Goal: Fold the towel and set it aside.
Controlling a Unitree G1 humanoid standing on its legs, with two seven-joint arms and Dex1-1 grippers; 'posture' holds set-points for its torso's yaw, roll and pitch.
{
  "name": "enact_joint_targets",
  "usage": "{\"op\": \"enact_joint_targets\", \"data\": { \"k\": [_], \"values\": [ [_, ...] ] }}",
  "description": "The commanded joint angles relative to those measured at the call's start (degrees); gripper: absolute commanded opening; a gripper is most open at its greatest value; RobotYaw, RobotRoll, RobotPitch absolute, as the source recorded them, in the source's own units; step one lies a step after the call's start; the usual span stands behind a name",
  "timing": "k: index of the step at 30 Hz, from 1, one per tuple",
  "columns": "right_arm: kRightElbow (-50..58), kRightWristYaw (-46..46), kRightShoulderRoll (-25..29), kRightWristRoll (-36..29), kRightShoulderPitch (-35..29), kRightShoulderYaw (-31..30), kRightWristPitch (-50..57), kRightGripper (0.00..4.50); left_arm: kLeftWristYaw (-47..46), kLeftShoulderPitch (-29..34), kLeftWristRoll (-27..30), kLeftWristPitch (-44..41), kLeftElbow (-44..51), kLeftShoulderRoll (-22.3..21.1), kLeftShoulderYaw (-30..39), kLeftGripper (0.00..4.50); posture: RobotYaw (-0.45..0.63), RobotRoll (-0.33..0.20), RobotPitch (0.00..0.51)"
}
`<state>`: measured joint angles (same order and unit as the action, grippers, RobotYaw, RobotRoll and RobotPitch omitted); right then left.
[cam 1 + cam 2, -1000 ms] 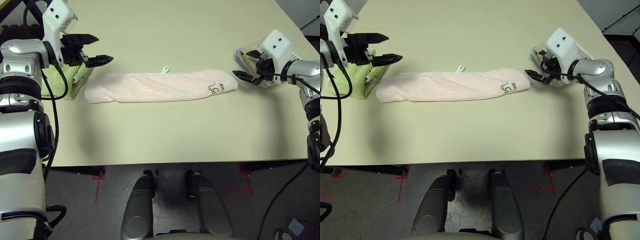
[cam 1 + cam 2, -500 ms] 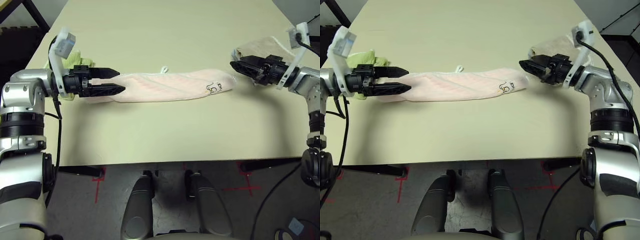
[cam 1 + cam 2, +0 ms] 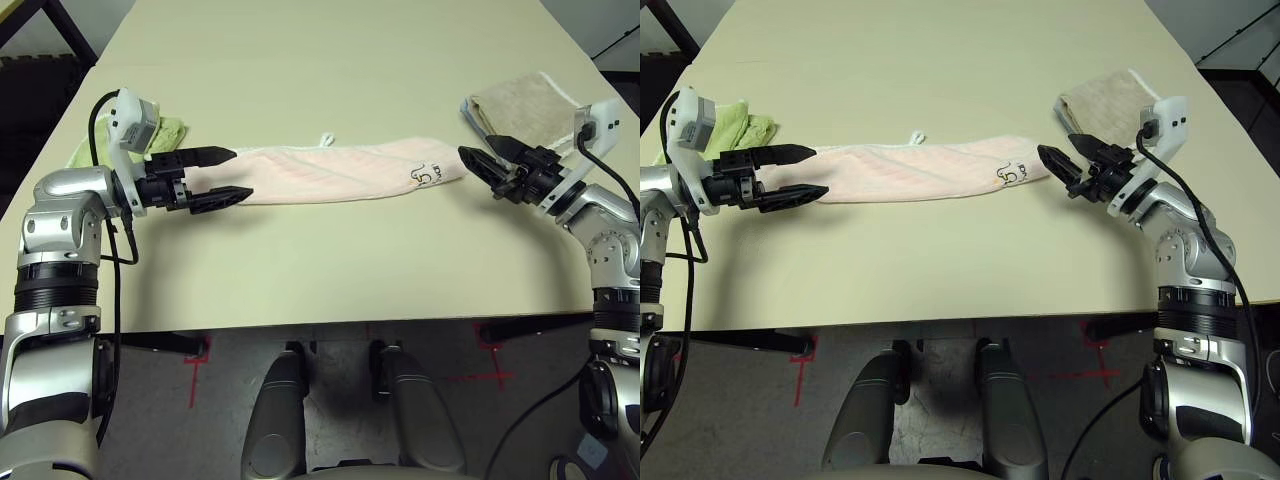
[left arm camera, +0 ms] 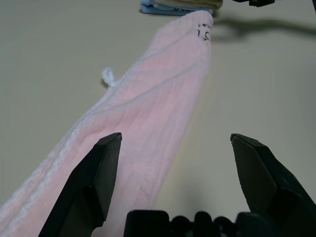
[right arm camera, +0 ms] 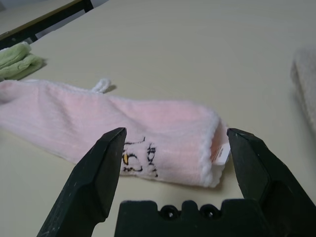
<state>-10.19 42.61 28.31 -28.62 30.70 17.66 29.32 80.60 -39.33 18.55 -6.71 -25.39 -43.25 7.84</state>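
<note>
Towel (image 3: 330, 170) lies as a long strip mid-tabletop, long axis running left edge to right edge. Left claw (image 3: 222, 175) spread wide at its left end; right claw (image 3: 480, 157) spread wide just off the embroidered right end. Neither grips anything. Arms about equally near.

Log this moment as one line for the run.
towel: long strip, flat on table | left end effector: open at its end | right end effector: open at other end

Pale beige table (image 3: 330, 270) — dark grey floor (image 3: 520, 390) below, red tape crosses (image 3: 488, 378).
</note>
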Motion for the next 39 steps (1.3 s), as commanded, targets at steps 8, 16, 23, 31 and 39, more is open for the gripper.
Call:
{"op": "enact_joint_targets", "data": {
  "k": [8, 16, 23, 31, 39],
  "values": [
    [13.7, -19.07, -5.01, -18.24, -4.78, 9.86, 27.76, 4.43, 2.21, 2.87, -0.77, 9.09, 0.27, -0.21, -2.39, 4.47, 0.01, 0.0, 0.27],
    [13.15, -34.81, -10.62, -25.38, -2.37, 15.94, 36.0, 4.43, 2.51, 2.73, -0.08, 8.47, 1.19, -0.16, -3.0, 4.47, 0.01, 0.0, 0.269],
    [7.94, -39.9, -14.02, -24.61, 1.85, 14.93, 33.29, 4.43, 2.47, 2.59, 0.03, 8.14, 0.67, -0.18, -2.93, 4.47, 0.01, 0.0, 0.265],
    [0.95, -43.71, -16.1, -21.44, 6.35, 13.81, 27.62, 4.43, 2.67, 2.56, -0.28, 8.75, -0.61, -0.28, -2.98, 4.47, 0.02, 0.0, 0.252],
    [-0.09, -45.23, -16.91, -21.5, 6.34, 14.09, 24.96, 3.11, 3.48, 2.53, -0.61, 9.0, -0.77, -0.61, -3.23, 4.5, 0.02, 0.0, 0.245]
  ]
}}
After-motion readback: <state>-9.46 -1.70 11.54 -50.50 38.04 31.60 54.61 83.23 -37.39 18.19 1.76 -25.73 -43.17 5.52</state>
